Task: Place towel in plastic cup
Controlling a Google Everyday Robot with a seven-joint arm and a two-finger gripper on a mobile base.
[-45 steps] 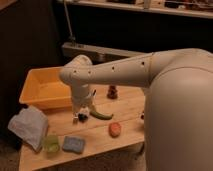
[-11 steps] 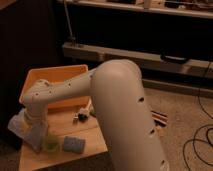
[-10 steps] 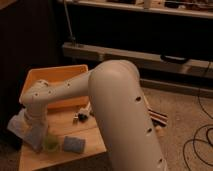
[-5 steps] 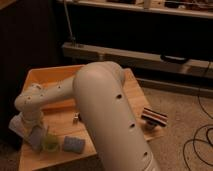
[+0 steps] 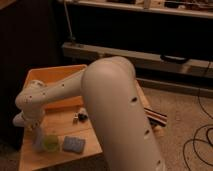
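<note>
The grey-blue towel (image 5: pixel 38 140) hangs as a narrow bunched strip under my gripper (image 5: pixel 34 129), at the left of the wooden table (image 5: pixel 60 159). The gripper is shut on the towel's top. The green plastic cup (image 5: pixel 50 143) stands upright just right of the towel, touching or almost touching it. My white arm sweeps from the right across the middle of the view and hides much of the table.
A yellow bin (image 5: pixel 52 76) stands at the back of the table. A blue sponge (image 5: pixel 73 145) lies right of the cup. A small dark object (image 5: pixel 80 117) lies near the table's middle. A striped item (image 5: pixel 156 118) shows at the right edge. Dark shelving stands behind.
The arm swung left over the table and down to the towel. The towel, earlier spread out in loose folds at the left, is now bunched into a strip and has shifted right, next to the cup.
</note>
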